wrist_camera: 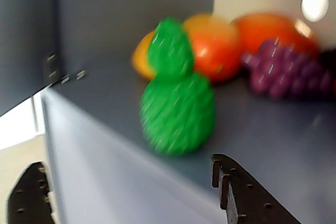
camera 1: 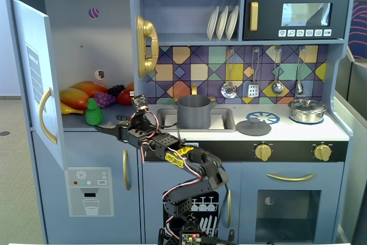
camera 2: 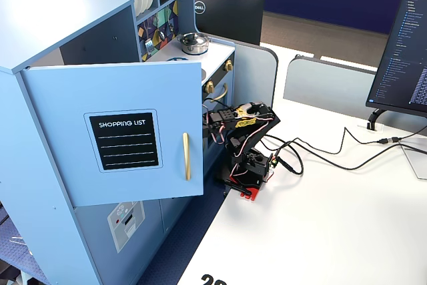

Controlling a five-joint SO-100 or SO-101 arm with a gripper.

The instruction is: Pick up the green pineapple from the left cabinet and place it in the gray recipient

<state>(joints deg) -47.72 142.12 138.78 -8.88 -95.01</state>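
Pineapple (wrist_camera: pixel 176 111): bright green, bumpy, upright in left cabinet (camera 1: pixel 86 44); end effector (wrist_camera: pixel 131 192) open wide, empty.

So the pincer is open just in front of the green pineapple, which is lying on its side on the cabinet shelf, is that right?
Not quite: the green pineapple stands upright, leafy top up, near the front edge of the left cabinet shelf, as the wrist view shows. The rest holds: the pincer is open just in front of it, one finger on either side of the view, not yet around the fruit.
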